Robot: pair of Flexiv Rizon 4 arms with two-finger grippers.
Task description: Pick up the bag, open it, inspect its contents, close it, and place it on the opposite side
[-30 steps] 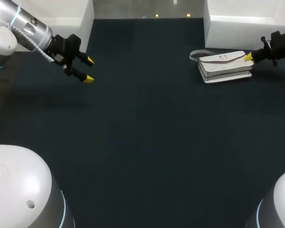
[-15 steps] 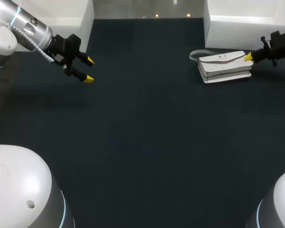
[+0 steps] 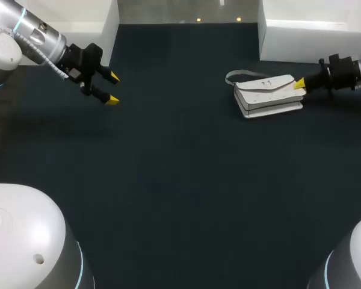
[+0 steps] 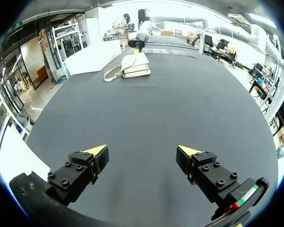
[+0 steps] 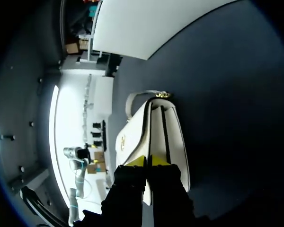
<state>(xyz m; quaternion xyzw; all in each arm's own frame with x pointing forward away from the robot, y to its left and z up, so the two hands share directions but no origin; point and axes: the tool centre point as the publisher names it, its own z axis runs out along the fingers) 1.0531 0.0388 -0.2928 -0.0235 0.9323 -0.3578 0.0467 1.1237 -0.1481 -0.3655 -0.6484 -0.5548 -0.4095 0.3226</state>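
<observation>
Left fingers point(image 3: 112, 89) hang released over the dark desk point(image 3: 180, 180), yellow tips spread wide with nothing between them; in the left wrist view the same fingers point(image 4: 143, 151) frame only bare desk surface. The white bag point(image 3: 268, 94) lies far ahead of them point(image 4: 136, 65), well apart, on the right half of the desk. Its grey strap point(image 3: 234, 75) loops out from the end farthest from the right fingers. Right fingers point(image 3: 300, 84) are clenched on the bag's near end; in the right wrist view point(image 5: 148, 161) both tips pinch the bag's point(image 5: 156, 137) edge from two sides.
</observation>
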